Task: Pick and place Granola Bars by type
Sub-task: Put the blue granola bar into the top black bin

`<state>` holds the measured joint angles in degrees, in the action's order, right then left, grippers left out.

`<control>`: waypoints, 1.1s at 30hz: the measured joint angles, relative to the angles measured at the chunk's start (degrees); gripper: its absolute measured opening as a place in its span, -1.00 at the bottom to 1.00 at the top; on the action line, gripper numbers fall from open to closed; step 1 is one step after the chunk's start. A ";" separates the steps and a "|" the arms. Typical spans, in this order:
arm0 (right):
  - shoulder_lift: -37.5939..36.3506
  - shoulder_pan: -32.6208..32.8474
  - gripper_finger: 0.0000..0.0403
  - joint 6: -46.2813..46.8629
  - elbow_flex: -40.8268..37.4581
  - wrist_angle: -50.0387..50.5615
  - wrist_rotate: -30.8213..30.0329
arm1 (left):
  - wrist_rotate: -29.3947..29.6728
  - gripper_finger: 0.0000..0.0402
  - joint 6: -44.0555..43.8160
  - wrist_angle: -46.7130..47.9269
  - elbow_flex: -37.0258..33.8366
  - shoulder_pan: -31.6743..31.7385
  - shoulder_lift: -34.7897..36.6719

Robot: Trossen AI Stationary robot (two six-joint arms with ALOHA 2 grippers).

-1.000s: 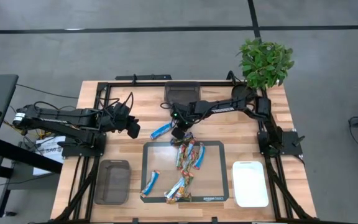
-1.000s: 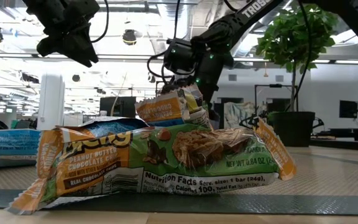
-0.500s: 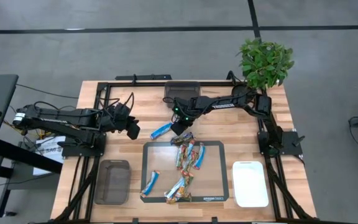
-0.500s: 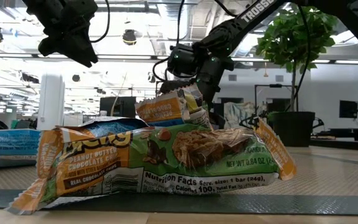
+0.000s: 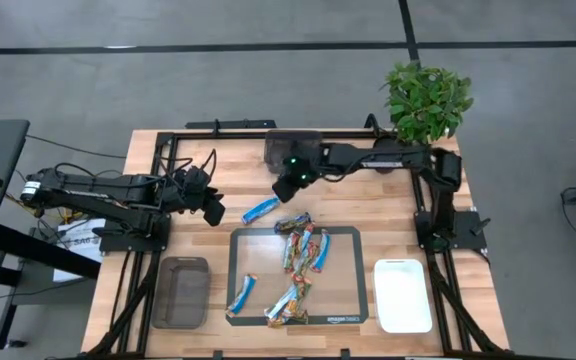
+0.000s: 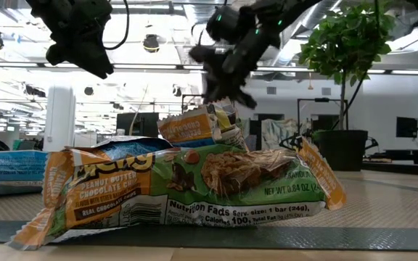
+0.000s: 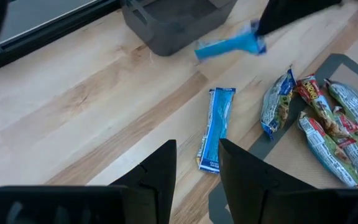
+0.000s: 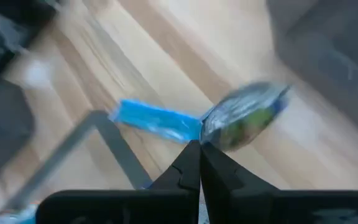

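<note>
A blue-wrapped bar (image 7: 232, 44) hangs pinched at one end between the pressed-together fingers of the right gripper (image 5: 284, 189), lifted clear of the table. It sits just at the near edge of the dark tray (image 5: 293, 146) at the table's far side. A second blue bar (image 5: 259, 209) lies flat on the bare wood, between the two grippers and just off the mat (image 5: 352, 310). The remaining bars (image 5: 303, 248) lie heaped on the mat, and one more blue bar (image 5: 242, 294) rests at the mat's near left corner.

Judged step: carriage of one blue bar toward the far tray, not yet released. The next move calls for bringing the bar fully over the tray and parting the fingers so it drops inside the walls rather than on the rim.

The left gripper (image 5: 211, 207) hovers above the wood near the loose blue bar, fingers partly spread and holding nothing. It appears placed to take that bar next.
</note>
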<state>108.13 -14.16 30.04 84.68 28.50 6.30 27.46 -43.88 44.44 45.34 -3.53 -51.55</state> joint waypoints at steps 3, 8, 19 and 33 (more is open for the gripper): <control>-3.61 -0.37 -1.00 0.25 0.00 -3.15 -2.92 | 0.01 -0.45 0.00 0.00 0.00 0.00 0.00; -8.31 -2.96 -1.00 0.14 0.04 -5.05 -9.70 | -0.19 -0.45 0.00 -0.01 0.00 -0.01 0.00; -9.26 -8.13 -1.00 0.17 0.04 -4.76 -10.22 | -0.99 -0.45 -0.04 -0.17 0.00 -0.01 0.00; -8.41 -3.48 -1.00 -0.17 0.02 -2.83 6.85 | -1.73 -0.45 0.17 -0.17 0.00 -0.01 0.00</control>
<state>99.72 -17.65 29.88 84.70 25.67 13.15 25.74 -43.70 44.28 45.34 -3.54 -51.55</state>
